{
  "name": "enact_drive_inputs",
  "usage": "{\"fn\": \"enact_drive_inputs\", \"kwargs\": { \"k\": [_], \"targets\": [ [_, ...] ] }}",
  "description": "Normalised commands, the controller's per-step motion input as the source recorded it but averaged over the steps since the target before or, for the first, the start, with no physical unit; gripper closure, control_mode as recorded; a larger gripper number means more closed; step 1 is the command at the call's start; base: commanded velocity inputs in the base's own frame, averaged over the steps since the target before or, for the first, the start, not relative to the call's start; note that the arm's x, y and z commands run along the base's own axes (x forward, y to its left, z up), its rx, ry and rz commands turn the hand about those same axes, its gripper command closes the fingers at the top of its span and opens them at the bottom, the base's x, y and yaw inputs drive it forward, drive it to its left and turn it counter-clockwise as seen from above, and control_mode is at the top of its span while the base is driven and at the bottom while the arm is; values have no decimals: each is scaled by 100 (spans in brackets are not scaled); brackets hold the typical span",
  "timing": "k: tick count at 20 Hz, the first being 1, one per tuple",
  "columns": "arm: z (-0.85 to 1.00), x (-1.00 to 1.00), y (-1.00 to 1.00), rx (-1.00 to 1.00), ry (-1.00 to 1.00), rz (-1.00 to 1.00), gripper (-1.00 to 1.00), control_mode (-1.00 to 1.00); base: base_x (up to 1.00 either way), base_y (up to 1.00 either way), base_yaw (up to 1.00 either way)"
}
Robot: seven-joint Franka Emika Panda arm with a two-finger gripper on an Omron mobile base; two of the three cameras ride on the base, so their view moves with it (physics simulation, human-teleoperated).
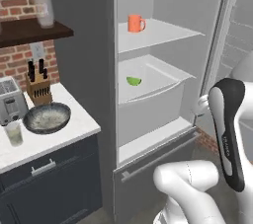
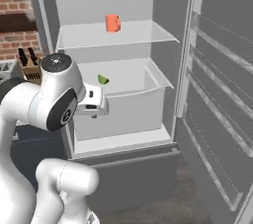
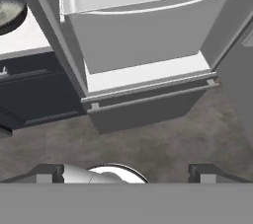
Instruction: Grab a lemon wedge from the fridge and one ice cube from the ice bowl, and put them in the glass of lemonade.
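So what's your gripper [image 3: 126, 172] doing, got anything in it?

Me: nope, nothing. Fingers are spread as wide as they go, one tip at each bottom corner of my hand view, my own white base and some floor between them. The hand hangs in front of the open fridge [image 1: 163, 1], low, about level with the drawer front.

OK, and where's all the stuff from there? Left to right please.

Me: sure. Way off to my gripper's left, on the white counter [image 1: 74, 124], is the glass of lemonade [image 1: 14, 133], near the front edge. Just right of it, almost touching, is the ice bowl [image 1: 47, 118], with a toaster [image 1: 11, 100] and a knife block [image 1: 38, 87] behind them. All of that is well apart from my hand. Then, ahead of the gripper and higher up, the lemon wedge [image 1: 133, 80] lies in the white fridge bin, towards its left side; in the hand view it's right at the top edge, roughly centred. On the shelf above that is an orange mug [image 1: 135, 23], upright. To the right of my gripper the fridge door [image 2: 217, 94] stands swung open.
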Motion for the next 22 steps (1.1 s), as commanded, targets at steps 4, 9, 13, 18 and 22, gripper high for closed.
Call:
{"fn": "enact_drive_inputs", "kwargs": {
  "k": [4, 9, 13, 18, 22],
  "targets": [
    [0, 0, 0, 0, 0, 0, -100, 100, 51, -80, 41],
    [0, 0, 0, 0, 0, 0, -100, 100, 54, -38, 35],
    [0, 0, 0, 0, 0, 0, -100, 100, 29, 2, 14],
    [0, 0, 0, 0, 0, 0, -100, 100, 44, 6, 3],
    [0, 0, 0, 0, 0, 0, -100, 100, 0, 1, 17]
  ]
}}
